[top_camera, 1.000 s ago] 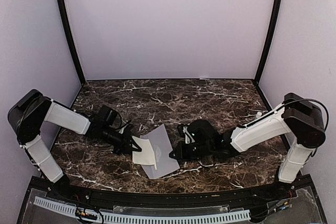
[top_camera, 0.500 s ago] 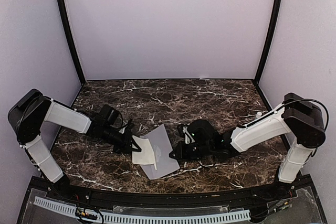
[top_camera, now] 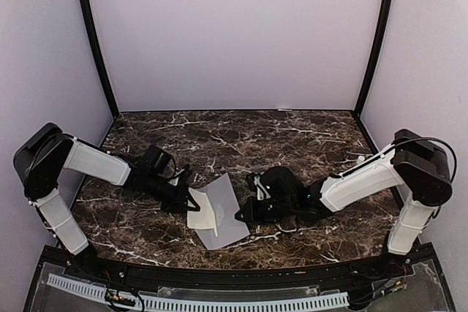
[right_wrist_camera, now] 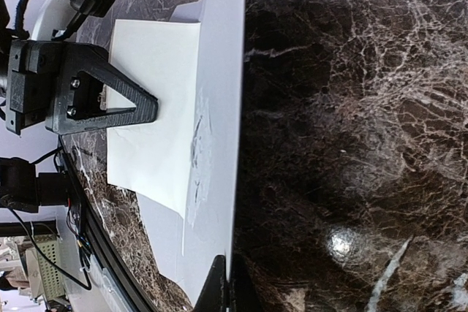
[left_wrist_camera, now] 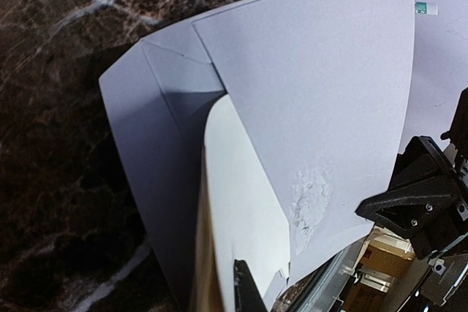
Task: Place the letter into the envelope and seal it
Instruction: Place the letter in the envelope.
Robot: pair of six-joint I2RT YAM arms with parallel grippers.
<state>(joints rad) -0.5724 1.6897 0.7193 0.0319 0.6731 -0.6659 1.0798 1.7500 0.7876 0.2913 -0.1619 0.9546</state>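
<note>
letter point(left_wrist_camera: 234, 202) tucked under envelope point(left_wrist_camera: 322, 85) flap, clearest from left wrist

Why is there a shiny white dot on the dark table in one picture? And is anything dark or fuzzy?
Right wrist view: that dot is light glaring off the polished table. Left wrist view: the envelope flap throws a dark shadow into its pocket beside the letter, and the letter's near edge at the bottom centre is blurry. Top view: soft, even light, with nothing much blurred.
</note>
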